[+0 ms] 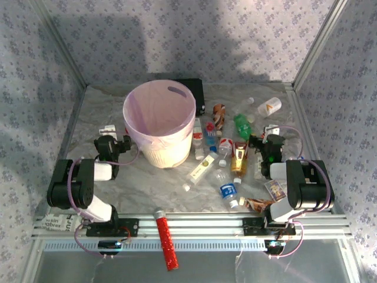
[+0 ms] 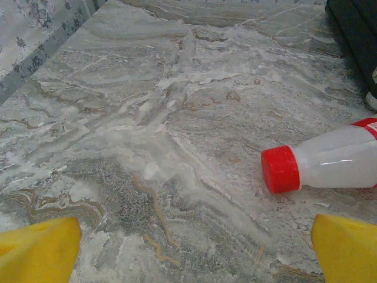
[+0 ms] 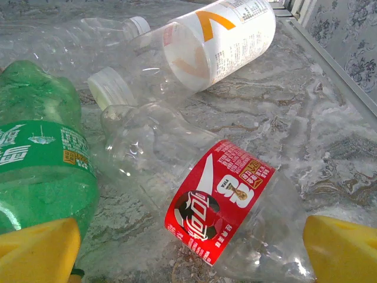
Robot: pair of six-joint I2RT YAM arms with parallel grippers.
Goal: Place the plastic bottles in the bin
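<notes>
The pale-pink bin stands left of centre. Most plastic bottles lie scattered to its right, among them a green bottle and a white-labelled bottle. My right gripper is open and low over the table. Its yellow fingertips flank a clear red-labelled bottle, which lies flat between them at the right gripper. The green bottle lies at the left and the white-labelled bottle beyond. My left gripper is open over bare marble. A whitish red-capped bottle lies ahead to its right.
A black box sits behind the bin and shows as a black box at the far right of the left wrist view. A red glittery tube lies across the front rail. Metal frame posts and patterned walls enclose the table.
</notes>
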